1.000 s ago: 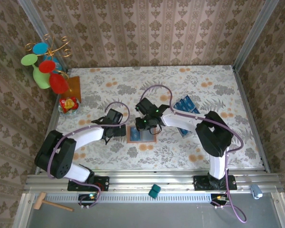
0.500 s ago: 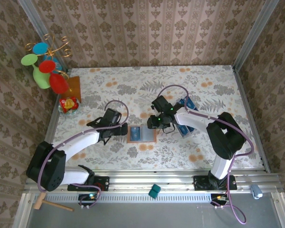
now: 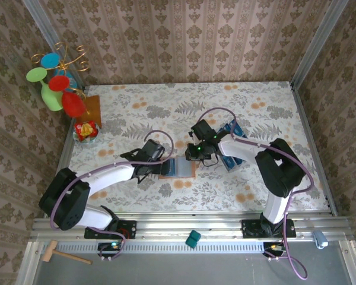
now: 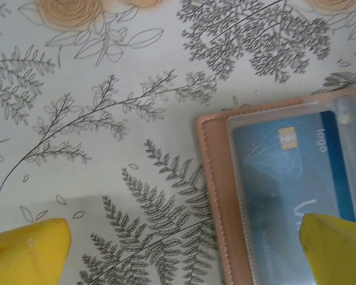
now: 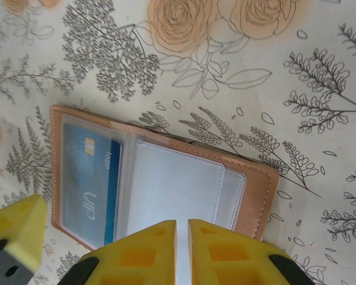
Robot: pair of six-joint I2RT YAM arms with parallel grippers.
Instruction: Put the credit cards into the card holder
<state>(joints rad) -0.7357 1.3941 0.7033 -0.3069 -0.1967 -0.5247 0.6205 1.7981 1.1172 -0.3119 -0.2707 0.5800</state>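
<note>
**Card holder** (image 5: 172, 190): pinkish-brown wallet, lying open and flat on the floral surface (image 3: 273, 119), near the middle, between the two arms. Clear pockets face up.

**Credit cards, stowed:** one blue card (image 5: 92, 178) sits under the clear sleeve of the half toward the left arm. The neighbouring pockets look pale and empty.

**Credit cards, loose:** a stack of blue cards (image 3: 232, 129) lies in the clear tray (image 3: 228, 162), to the right of the holder and partly hidden by the right arm. Their number cannot be told.

**Progress (judged):** early. One card is in and most of the stack remains to be fetched and slid in one by one.

**Right tool** (image 5: 182, 243): fingers pressed together with only a hairline gap. No card can be seen between them. It hangs over the far-right corner of the holder.

**Left tool** (image 4: 184, 249): fingers spread wide and holding nothing. One fingertip is over the bare surface and the other is over the stowed card at the holder's left edge.

**Change against the earlier frames:** the left tool, which stood apart to the left of the holder, has moved in until it overlaps the holder's edge. The right tool was above the middle of the holder a second ago, swung out toward the tray, and has stayed about there since. The holder itself lies where it did.

**Surroundings:** amber square (image 3: 92, 107) and a vase with coloured discs (image 3: 53, 83), far left.
</note>
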